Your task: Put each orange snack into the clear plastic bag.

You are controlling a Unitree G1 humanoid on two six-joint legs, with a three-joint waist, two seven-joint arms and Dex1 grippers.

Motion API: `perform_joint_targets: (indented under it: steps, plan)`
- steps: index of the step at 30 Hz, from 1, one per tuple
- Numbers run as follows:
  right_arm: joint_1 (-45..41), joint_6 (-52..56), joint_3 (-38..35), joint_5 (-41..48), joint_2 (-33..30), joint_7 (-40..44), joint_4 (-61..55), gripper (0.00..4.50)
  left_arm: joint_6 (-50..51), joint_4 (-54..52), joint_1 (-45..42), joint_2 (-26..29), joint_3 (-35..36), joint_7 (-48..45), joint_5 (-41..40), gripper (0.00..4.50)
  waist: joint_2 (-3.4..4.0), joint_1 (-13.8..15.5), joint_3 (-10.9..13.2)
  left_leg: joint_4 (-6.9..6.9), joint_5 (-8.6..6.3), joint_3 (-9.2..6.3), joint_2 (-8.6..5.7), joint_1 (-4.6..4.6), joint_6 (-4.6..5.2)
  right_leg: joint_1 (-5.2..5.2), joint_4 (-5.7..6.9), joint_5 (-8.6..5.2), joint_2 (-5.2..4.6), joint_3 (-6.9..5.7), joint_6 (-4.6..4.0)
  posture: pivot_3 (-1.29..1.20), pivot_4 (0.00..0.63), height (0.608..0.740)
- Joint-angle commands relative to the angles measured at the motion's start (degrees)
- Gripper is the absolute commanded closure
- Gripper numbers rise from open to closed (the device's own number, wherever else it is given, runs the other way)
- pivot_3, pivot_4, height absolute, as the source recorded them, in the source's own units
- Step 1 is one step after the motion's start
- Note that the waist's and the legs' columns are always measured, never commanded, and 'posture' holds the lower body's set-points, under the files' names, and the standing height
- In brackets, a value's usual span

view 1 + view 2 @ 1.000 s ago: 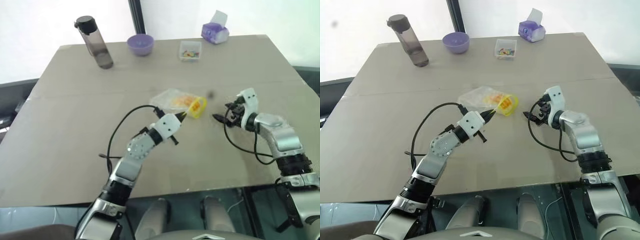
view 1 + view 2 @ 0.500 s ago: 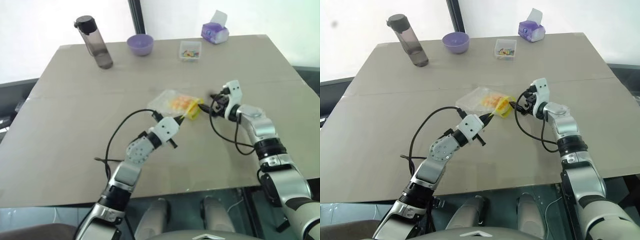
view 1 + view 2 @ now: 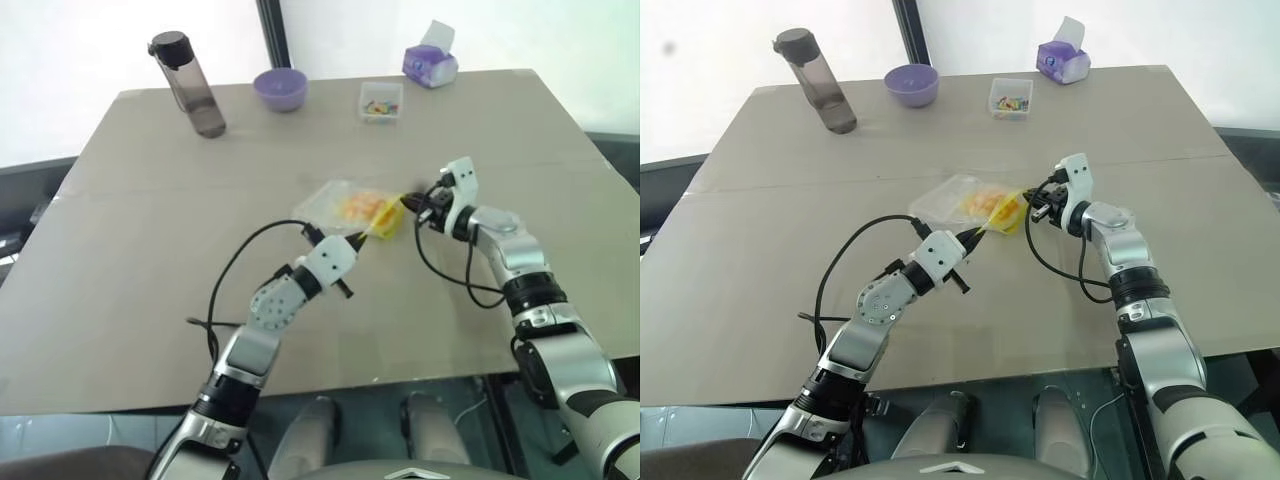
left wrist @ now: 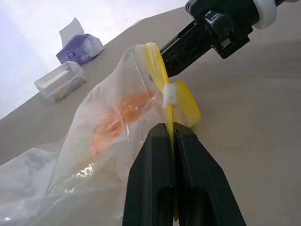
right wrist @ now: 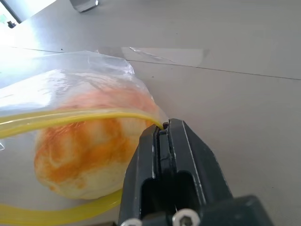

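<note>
Sitting inside the crinkly clear plastic bag (image 3: 345,203) is the round yellow-orange snack (image 5: 89,146) with its darker orange grid, visible through the film. The bag lies near the middle of the tan desk (image 3: 150,230), its yellow seal strip (image 4: 165,94) turned toward the right gripper. That strip is pulled into an open loop at the bag's mouth. The left gripper (image 4: 172,134) has its two black fingers pressed together on the near part of the yellow strip, holding the bag's edge. The right gripper (image 5: 162,136), on the other side of the mouth, is clamped tight on the far part of the same strip, just beside the snack. Beyond the bag, along the desk's far edge, stand a small clear rigid box of colourful bits (image 3: 381,101), a purple tissue pack (image 3: 431,62), a purple bowl (image 3: 280,88) and a dark smoky water bottle (image 3: 190,85), all well apart from the bag.
</note>
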Motion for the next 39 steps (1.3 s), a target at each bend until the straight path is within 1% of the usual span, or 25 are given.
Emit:
perform_joint_targets:
  steps: [1,4,6,11,14,18,20,24,26,28,31,35,38,39]
  plan:
    - [-1.39,-1.28,-1.46,0.4,-0.16,0.02,-2.33,4.47,-0.36,-2.22,-0.26,0.13,0.2,0.56,0.16,4.5,0.0,-0.01,0.0,0.0,0.0,0.0,0.0,0.0,0.0,0.0,0.0,0.0,0.0,0.0,0.0,0.0,0.15,0.74]
    - [-1.64,-0.39,-1.6,0.01,-1.37,-0.35,-3.97,4.47,0.47,-2.5,-0.92,-0.48,0.92,0.75,-0.87,4.5,0.0,0.02,0.0,0.0,0.0,0.0,0.0,0.0,0.0,0.0,0.0,0.0,0.0,0.0,0.0,0.0,0.15,0.74]
    - [-2.26,1.51,-1.74,-0.11,-3.36,0.14,-5.87,4.47,1.5,-2.7,-2.01,-0.97,2.13,0.93,-2.23,4.5,0.0,0.07,0.0,0.0,0.0,0.0,-0.01,-0.01,0.0,0.0,0.0,0.0,-0.01,0.0,0.0,0.0,0.15,0.74]
    - [-4.86,13.04,-1.89,0.65,-11.8,4.23,-13.02,4.47,7.69,-4.65,-6.83,-2.57,6.56,1.28,-7.61,4.5,0.01,0.27,0.02,0.02,-0.01,-0.05,-0.03,-0.08,0.01,-0.01,-0.01,0.0,-0.01,-0.05,0.0,0.0,0.15,0.74]
    - [-7.15,23.38,-1.5,2.08,-17.62,8.39,-17.78,4.47,15.1,-7.01,-9.79,-2.73,6.92,-0.74,-10.95,4.5,0.03,0.22,0.04,0.02,-0.06,-0.05,-0.03,-0.12,0.1,-0.01,-0.06,0.0,-0.02,-0.07,0.0,0.0,0.15,0.74]
    - [-9.97,30.55,-0.48,3.83,-23.03,13.21,-22.92,4.47,24.9,-11.23,-13.97,-5.02,7.9,-1.62,-18.19,4.5,0.01,0.17,0.05,-0.02,-0.08,-0.06,-0.02,-0.13,0.13,-0.01,-0.12,-0.01,-0.01,-0.1,0.01,0.0,0.15,0.74]
    - [-10.47,32.54,0.34,4.31,-24.75,15.23,-24.48,4.47,28.37,-12.55,-15.19,-5.71,8.41,-1.36,-20.45,4.5,0.0,0.15,0.06,-0.01,-0.09,-0.06,-0.02,-0.15,0.15,-0.01,-0.12,-0.01,-0.02,-0.11,0.01,0.0,0.15,0.74]
    - [-8.76,33.1,5.42,3.38,-33.27,25.75,-27.9,4.47,36.75,-14.66,-17.0,-7.94,10.46,-0.56,-27.1,4.5,-0.01,0.28,0.08,0.0,-0.08,-0.06,-0.02,-0.16,0.14,0.01,-0.16,-0.01,-0.02,-0.15,0.02,0.0,0.15,0.74]
    - [-8.0,33.79,5.88,4.93,-35.82,29.9,-28.86,4.47,41.01,-15.83,-17.29,-8.65,11.81,-0.05,-30.61,4.5,-0.03,0.32,0.09,0.01,-0.07,-0.06,-0.02,-0.18,0.12,0.01,-0.19,-0.01,-0.03,-0.15,0.02,0.0,0.15,0.74]
    - [-8.58,36.17,5.08,7.3,-36.47,32.46,-28.57,4.47,44.35,-16.87,-17.17,-8.28,12.02,-0.49,-33.15,4.5,-0.04,0.16,0.1,0.01,-0.08,-0.05,-0.02,-0.18,0.12,0.02,-0.19,-0.01,-0.03,-0.16,0.03,0.0,0.15,0.74]
    - [-8.59,35.5,5.74,6.85,-37.12,33.37,-27.37,4.47,47.3,-18.19,-16.08,-6.23,10.32,-1.86,-34.09,4.5,-0.04,0.09,0.11,0.01,-0.07,-0.04,0.01,-0.16,0.11,0.01,-0.16,-0.01,-0.02,-0.15,0.02,0.0,0.15,0.74]
    - [-8.29,33.64,5.7,5.63,-36.07,31.78,-25.12,4.47,48.31,-19.72,-13.53,-3.27,7.17,-3.32,-33.31,4.5,-0.04,0.31,0.11,0.01,-0.01,-0.02,0.0,-0.16,0.0,0.02,-0.17,-0.01,-0.03,-0.14,0.02,0.0,0.15,0.74]
    - [-8.24,31.49,4.65,5.17,-34.43,29.53,-24.41,4.47,47.9,-19.77,-13.0,-3.44,7.38,-2.46,-33.54,4.5,-0.08,0.49,0.14,0.02,-0.01,-0.04,-0.01,-0.17,0.0,0.02,-0.18,-0.01,-0.04,-0.14,0.02,0.0,0.15,0.74]
    - [-8.11,30.91,4.38,5.12,-34.2,29.11,-24.31,3.95,47.74,-19.46,-12.97,-3.79,7.8,-1.96,-33.65,4.5,-0.08,0.53,0.14,0.02,0.0,-0.04,0.0,-0.17,-0.01,0.01,-0.18,-0.01,-0.04,-0.14,0.02,0.0,0.15,0.74]
